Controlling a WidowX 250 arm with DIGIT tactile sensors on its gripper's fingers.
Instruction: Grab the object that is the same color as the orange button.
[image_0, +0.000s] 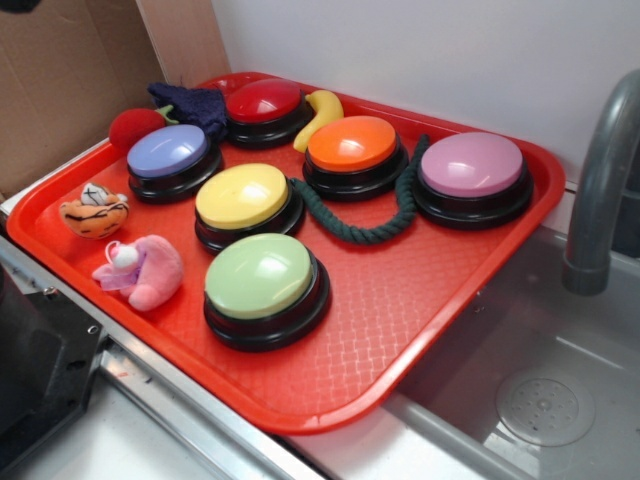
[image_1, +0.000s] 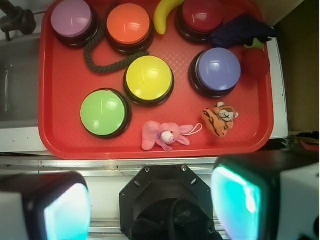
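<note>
You see: orange button (image_0: 352, 143) dome glossy plastic; tiger toy (image_0: 94, 212) soft plush; tray (image_0: 420, 310) textured plastic.

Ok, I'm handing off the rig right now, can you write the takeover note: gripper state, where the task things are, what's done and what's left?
Gripper: open, empty, held above the near edge of the red plastic tray, touching nothing.
Small orange plush tiger: lying near the tray's front edge, beside the pink plush toy, in front of the blue-purple domed button.
Orange domed button on a black base: back row, between the curved yellow banana and the dark green rope.
Done: nothing grasped.
Left: move over the tiger, descend, close, lift.
</note>
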